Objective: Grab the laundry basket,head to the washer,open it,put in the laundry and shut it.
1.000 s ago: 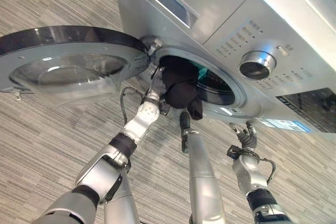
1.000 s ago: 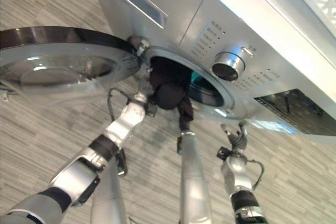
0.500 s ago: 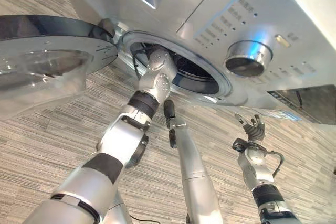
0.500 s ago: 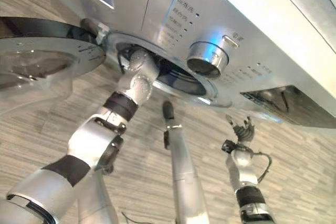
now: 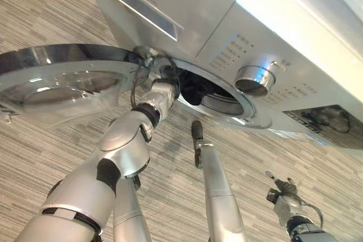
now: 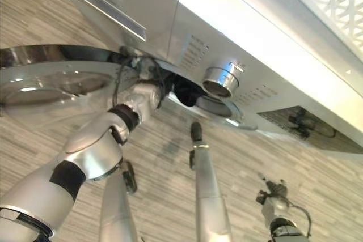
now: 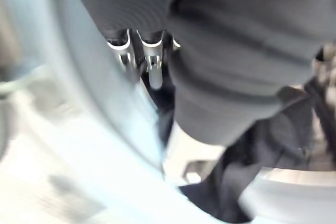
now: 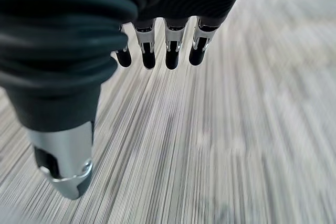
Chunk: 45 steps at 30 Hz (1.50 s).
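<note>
pushing dark laundry (image 5: pixel 195 88) into the washer (image 5: pixel 238 38) drum
left hand (image 7: pixel 149 61) is reaching inside at 12 o'clock, fingers' grip unclear; right hand (image 8: pixel 157 51) is hanging relaxed, empty; release deep, clear of the door (image 5: pixel 62 80) rim

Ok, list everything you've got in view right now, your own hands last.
Washer: one, silver-grey, front-loader, ahead.
Door: one, dark-rimmed with clear bowl, swung open toward the left.
Dial: one, silver, on the panel right of the opening.
Laundry: dark cloth, inside the drum opening.
Floor: grey striped, beneath.
Left hand: reaching into the drum, fingers hidden.
Right hand: low at the right, open, holding nothing.
</note>
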{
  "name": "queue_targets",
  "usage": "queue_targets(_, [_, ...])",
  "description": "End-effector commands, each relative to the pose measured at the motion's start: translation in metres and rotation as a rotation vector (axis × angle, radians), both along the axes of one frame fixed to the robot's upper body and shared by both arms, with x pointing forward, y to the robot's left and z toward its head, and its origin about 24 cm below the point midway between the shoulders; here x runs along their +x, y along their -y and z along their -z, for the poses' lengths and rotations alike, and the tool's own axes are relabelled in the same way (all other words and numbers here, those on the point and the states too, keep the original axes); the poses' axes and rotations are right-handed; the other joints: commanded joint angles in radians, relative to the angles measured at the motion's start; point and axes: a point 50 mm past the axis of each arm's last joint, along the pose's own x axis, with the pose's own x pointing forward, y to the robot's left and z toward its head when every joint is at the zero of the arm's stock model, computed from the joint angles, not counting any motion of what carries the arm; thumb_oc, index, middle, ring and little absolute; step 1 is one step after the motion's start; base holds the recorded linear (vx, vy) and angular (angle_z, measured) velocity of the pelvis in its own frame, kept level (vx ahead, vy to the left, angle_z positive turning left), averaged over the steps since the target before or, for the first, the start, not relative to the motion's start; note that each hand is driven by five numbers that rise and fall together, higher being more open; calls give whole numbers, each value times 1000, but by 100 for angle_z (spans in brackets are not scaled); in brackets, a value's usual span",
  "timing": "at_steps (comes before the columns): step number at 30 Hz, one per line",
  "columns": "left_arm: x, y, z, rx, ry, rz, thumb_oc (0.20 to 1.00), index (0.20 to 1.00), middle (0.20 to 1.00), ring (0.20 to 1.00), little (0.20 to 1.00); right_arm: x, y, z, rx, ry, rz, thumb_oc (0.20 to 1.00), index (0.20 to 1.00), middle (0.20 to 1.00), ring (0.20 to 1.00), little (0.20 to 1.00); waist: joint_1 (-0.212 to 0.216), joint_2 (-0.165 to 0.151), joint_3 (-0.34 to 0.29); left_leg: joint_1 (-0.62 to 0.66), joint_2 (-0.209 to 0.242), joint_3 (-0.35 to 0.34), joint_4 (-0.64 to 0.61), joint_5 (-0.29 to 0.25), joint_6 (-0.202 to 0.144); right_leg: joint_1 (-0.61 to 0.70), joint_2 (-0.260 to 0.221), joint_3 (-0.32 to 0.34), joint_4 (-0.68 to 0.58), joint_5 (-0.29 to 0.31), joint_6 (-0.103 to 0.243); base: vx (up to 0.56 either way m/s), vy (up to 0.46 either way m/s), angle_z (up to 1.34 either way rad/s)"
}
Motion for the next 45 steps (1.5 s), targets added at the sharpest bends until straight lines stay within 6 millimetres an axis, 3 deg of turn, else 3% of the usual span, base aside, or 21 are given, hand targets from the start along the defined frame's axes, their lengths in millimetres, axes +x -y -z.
queue_targets(1, [-4, 43, -77, -5, 227, 137, 1000, 1000, 1000, 1000, 1000, 11, 7, -12, -12, 69, 22, 1000, 1000, 1000, 1000, 1000, -42, 7, -4, 99, 18, -45, -195, 76, 45, 80, -25, -23, 26, -145, -10, -12, -20, 21])
queue_targets(2, [-10, 57, -82, -63, 244, 189, 1000, 1000, 1000, 1000, 1000, 14, 8, -15, -22, 84, 21, 1000, 1000, 1000, 1000, 1000, -38, 5, 2, 107, 15, -45, -204, 81, 45, 89, -26, -25, 24, -147, -10, 0, -25, 18])
queue_targets(3, [6, -10, -50, -20, 249, 71, 1000, 1000, 1000, 1000, 1000, 9, 16, -17, -59, 82, 24, 1000, 1000, 1000, 1000, 1000, -19, 7, 13, 118, 16, -43, -209, 84, 45, 98, -31, -29, 22, -149, -11, -21, -34, 8])
queue_targets(4, [5, -41, -9, -32, 163, 13, 1000, 1000, 1000, 1000, 1000, 5, 17, -18, -90, 97, 13, 1000, 1000, 1000, 1000, 1000, -16, 2, 18, 122, 11, -45, -217, 93, 43, 106, -32, -31, 15, -145, -14, 0, 0, 0])
queue_targets(10, [-29, -6, 59, -386, 22, 109, 1000, 1000, 1000, 1000, 1000, -11, 12, -11, -82, 123, 63, 1000, 1000, 1000, 1000, 1000, -2, -14, 34, 181, 10, -47, -255, 108, 34, 165, -39, -49, -2, -148, -13, -17, -11, 11])
queue_targets(11, [-42, 0, 87, -408, -71, 108, 1000, 1000, 1000, 1000, 1000, -18, 8, -3, -75, 67, 48, 1000, 1000, 1000, 1000, 1000, -4, -20, 34, 228, 17, -42, -274, 111, 34, 203, -38, -54, -13, -149, -13, 0, 0, 0])
queue_targets(12, [-42, 0, 88, -408, -72, 108, 1000, 1000, 1000, 1000, 1000, -19, 8, -2, -75, 65, 47, 1000, 1000, 1000, 1000, 1000, -3, -21, 35, 233, 17, -42, -276, 111, 33, 208, -38, -54, -15, -149, -13, 13, 28, -4])
queue_targets(13, [-64, 57, 85, -484, -140, 245, 1000, 1000, 1000, 1000, 1000, -23, 7, 3, -55, 27, 56, 1000, 1000, 1000, 1000, 1000, -4, -21, 38, 255, 18, -43, -286, 108, 33, 225, -38, -58, -17, -152, -13, 0, 0, 0])
queue_targets(14, [-71, 86, 73, -495, -167, 312, 1000, 1000, 1000, 1000, 1000, -21, 7, 6, -38, -15, 70, 1000, 1000, 1000, 1000, 1000, -1, -21, 41, 280, 18, -43, -296, 108, 34, 247, -41, -60, -21, -155, -12, 19, 43, 8])
queue_targets(15, [-70, 84, 75, -506, -194, 301, 1000, 1000, 1000, 1000, 1000, -26, 6, 10, -32, -50, 82, 1000, 1000, 1000, 1000, 1000, 5, -15, 43, 300, 18, -41, -302, 109, 33, 266, -43, -61, -24, -157, -12, 17, 52, 11])
queue_targets(20, [-68, 24, 61, -688, -183, 302, 1000, 1000, 1000, 1000, 1000, -57, 13, 26, 18, -183, 103, 1000, 1000, 1000, 1000, 1000, 54, 3, 79, 440, -2, -35, -375, 152, 33, 419, -77, -92, -87, -124, -9, -27, 57, -1])
queue_targets(25, [-96, -43, 109, -747, -297, 161, 1000, 1000, 1000, 1000, 1000, -83, 18, 36, 85, -230, 146, 1000, 1000, 1000, 1000, 1000, 91, 14, 102, 663, -33, -21, -486, 179, 42, 683, -103, -129, -239, -74, 18, 90, 119, 24])
queue_targets(27, [-101, -51, 122, -748, -320, 114, 1000, 1000, 1000, 1000, 1000, -85, 20, 35, 81, -239, 134, 1000, 1000, 1000, 1000, 1000, 93, 16, 104, 708, -40, -14, -509, 181, 50, 730, -107, -130, -280, -53, 26, 110, 185, 11])
queue_targets(29, [-121, -64, 159, -671, -391, 25, 1000, 1000, 1000, 1000, 1000, -95, 19, 40, 112, -258, 136, 1000, 1000, 1000, 1000, 1000, 99, 41, 47, 876, -89, 36, -642, 182, 79, 894, -133, -135, -464, 85, 76, 217, 336, -9])
queue_targets(30, [-121, -64, 160, -671, -391, 25, 1000, 1000, 1000, 1000, 1000, -95, 19, 40, 112, -258, 136, 1000, 1000, 1000, 1000, 1000, 99, 38, 48, 879, -93, 37, -650, 191, 80, 898, -135, -134, -474, 95, 76, 148, 236, -41])
queue_targets(33, [-140, -82, 182, -701, -458, -69, 1000, 1000, 1000, 1000, 1000, -106, 20, 43, 128, -295, 139, 1000, 1000, 1000, 1000, 1000, 99, 57, 0, 980, -137, 83, -733, 199, 107, 959, -161, -137, -560, 250, 109, 60, 200, -33])
queue_targets(36, [-148, -100, 184, -735, -451, -129, 1000, 1000, 1000, 1000, 1000, -100, 12, 45, 149, -304, 117, 1000, 1000, 1000, 1000, 1000, 123, 103, -5, 1036, -130, 133, -811, 250, 139, 971, -126, -219, -480, 140, 80, -124, 246, -67])
queue_targets(38, [-149, -104, 183, -743, -440, -143, 1000, 1000, 1000, 1000, 1000, -101, 9, 46, 161, -308, 111, 1000, 1000, 1000, 1000, 1000, 128, 106, -10, 1044, -136, 144, -834, 279, 149, 982, -95, -234, -437, 101, 66, -186, 148, -72])
queue_targets(39, [-155, -113, 191, -807, -455, -217, 1000, 1000, 1000, 1000, 1000, -109, 1, 52, 188, -356, 87, 1000, 1000, 1000, 1000, 1000, 162, 119, -51, 1060, -141, 165, -890, 327, 175, 1068, 5, -275, -299, -39, 34, -160, 110, -37])
queue_targets(43, [-167, -123, 204, -885, -486, -316, 1000, 1000, 1000, 1000, 1000, -120, -5, 57, 185, -422, 30, 1000, 1000, 1000, 1000, 1000, 206, 98, -105, 1057, -161, 191, -933, 365, 179, 1168, 43, -304, -266, -76, 23, -154, 7, -46])
queue_targets(45, [-174, -126, 207, -946, -492, -354, 1000, 1000, 1000, 1000, 1000, -123, -10, 60, 176, -453, -14, 1000, 1000, 1000, 1000, 1000, 243, 65, -130, 1021, -173, 202, -931, 393, 171, 1260, 68, -294, -397, -121, 10, -305, -156, -23])
